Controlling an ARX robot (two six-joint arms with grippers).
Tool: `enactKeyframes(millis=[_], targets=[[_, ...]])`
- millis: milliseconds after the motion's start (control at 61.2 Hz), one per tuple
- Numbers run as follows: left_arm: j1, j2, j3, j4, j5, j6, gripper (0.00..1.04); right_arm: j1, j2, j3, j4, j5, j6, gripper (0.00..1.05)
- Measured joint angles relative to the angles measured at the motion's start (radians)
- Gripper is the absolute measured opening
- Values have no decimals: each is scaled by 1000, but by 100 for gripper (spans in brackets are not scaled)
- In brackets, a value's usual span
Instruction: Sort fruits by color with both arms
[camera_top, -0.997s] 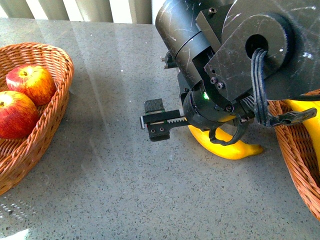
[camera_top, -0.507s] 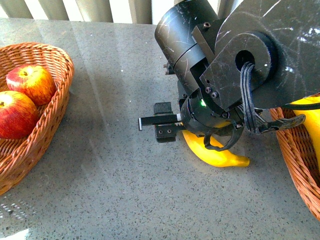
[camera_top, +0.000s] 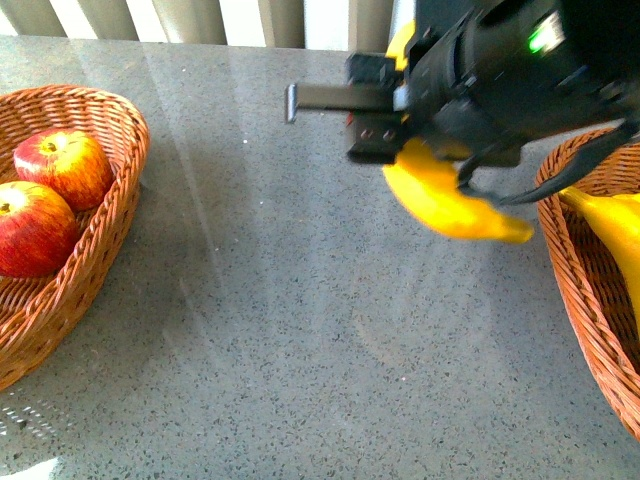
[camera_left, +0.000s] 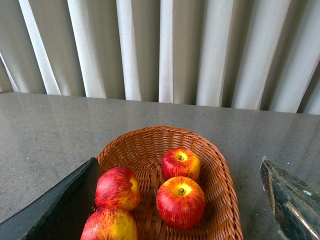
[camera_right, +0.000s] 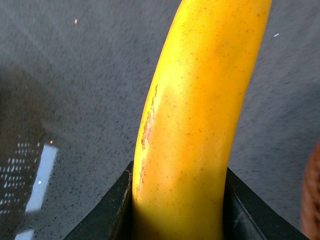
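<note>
My right gripper (camera_top: 405, 150) is shut on a yellow banana (camera_top: 450, 205) and holds it in the air above the grey table, just left of the right wicker basket (camera_top: 575, 270). The right wrist view shows this banana (camera_right: 190, 125) clamped between the two black fingers (camera_right: 115, 200). A second banana (camera_top: 612, 232) lies in the right basket. Four red apples (camera_top: 62, 165) (camera_top: 30, 225) sit in the left wicker basket (camera_top: 110, 230). My left gripper (camera_left: 177, 162) hangs open above that basket (camera_left: 220, 175), which holds several apples (camera_left: 180, 202).
The grey stone table (camera_top: 280, 340) stretches between the two baskets. Pale vertical blinds (camera_left: 160, 50) stand behind the table's far edge.
My right gripper has lifted the banana off the table and carried it up and toward the back. The apples and baskets have not moved.
</note>
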Motion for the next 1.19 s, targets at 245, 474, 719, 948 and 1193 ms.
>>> enactKeyframes(millis=[245,474,719,948,1193], targets=[[0,0,0,0,0,0,96,-188,-236,-189,-37,38,-61,35],[0,0,0,0,0,0,96,-346,-322,-340,-45,29,-103,35],[0,0,0,0,0,0,96,-396,-327,-404,-21,21,-147,35],[0,0,0,0,0,0,96,-416,-309,-445,-2,10,-152,35],[0,0,0,0,0,0,96,-443,-367,-451,53,-31,-131,76]])
